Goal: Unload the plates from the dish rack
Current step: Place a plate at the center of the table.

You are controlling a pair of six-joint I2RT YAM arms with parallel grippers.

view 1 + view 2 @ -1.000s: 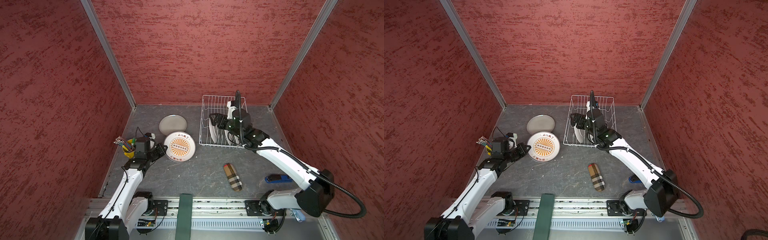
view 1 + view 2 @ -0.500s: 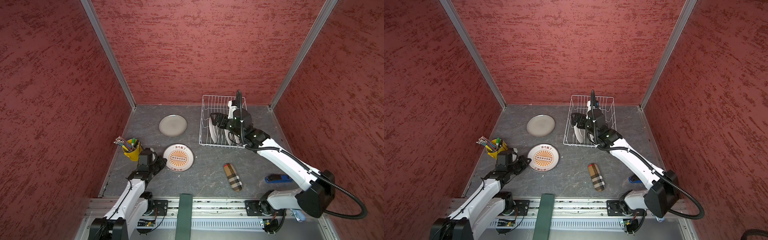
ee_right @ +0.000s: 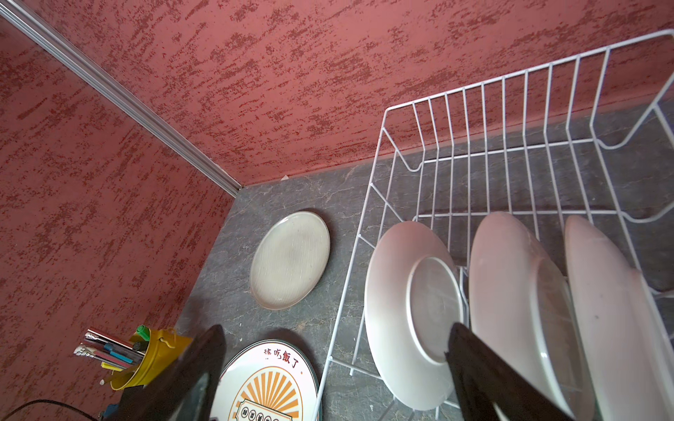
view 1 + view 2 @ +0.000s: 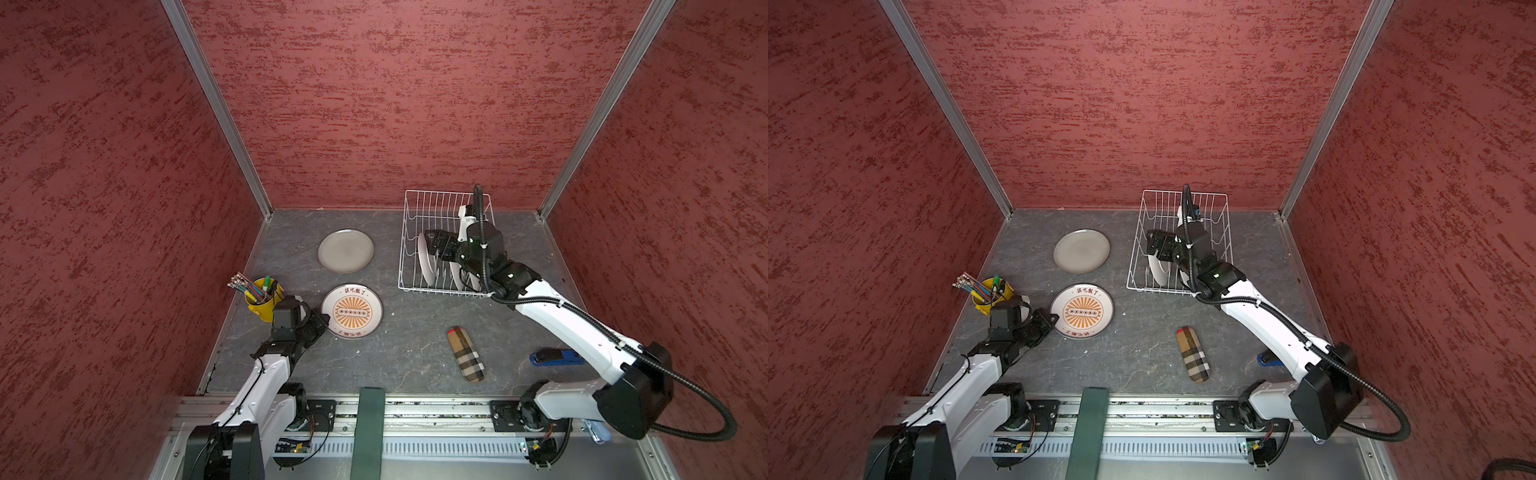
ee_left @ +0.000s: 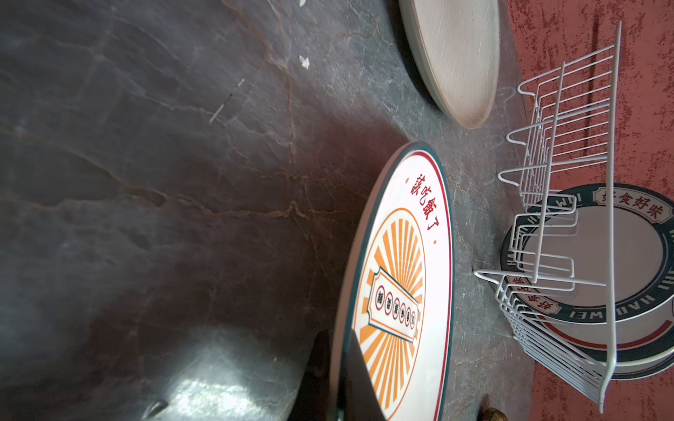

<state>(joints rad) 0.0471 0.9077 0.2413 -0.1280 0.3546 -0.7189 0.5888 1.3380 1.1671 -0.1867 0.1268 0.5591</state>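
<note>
Pinching the rim of the sunburst plate (image 4: 352,311), the left gripper (image 4: 323,322) has its jaws pressed onto both faces. The plate sits low at front-left of the tabletop (image 4: 415,332), beside a yellow pen cup (image 4: 262,301); can't tell if it is fully down.

The right gripper (image 4: 432,245) has its jaws spread wide over the dish rack (image 4: 432,210), holding nothing. In the wrist view one finger (image 3: 485,364) overlaps the edge of the first white plate (image 3: 412,310); contact unclear.

The rack stands back-right, near the rear wall. Three plates stand on edge in it: that first one, a second (image 3: 518,299) and a third (image 3: 612,310). The grey-beige plate (image 4: 345,251) lies flat left of the rack, behind the sunburst plate.

Surface: dark grey stone-look slab, lighter veins, a few pale specks.

Room: red textured walls (image 4: 374,104) on three sides, with aluminium corner posts (image 4: 216,108). An aluminium rail at the front carries both arm bases, with a green strap (image 4: 368,432) across its centre.

A plaid case (image 4: 465,354) and a blue tool (image 4: 555,358) lie front-right, well apart from the rack.
</note>
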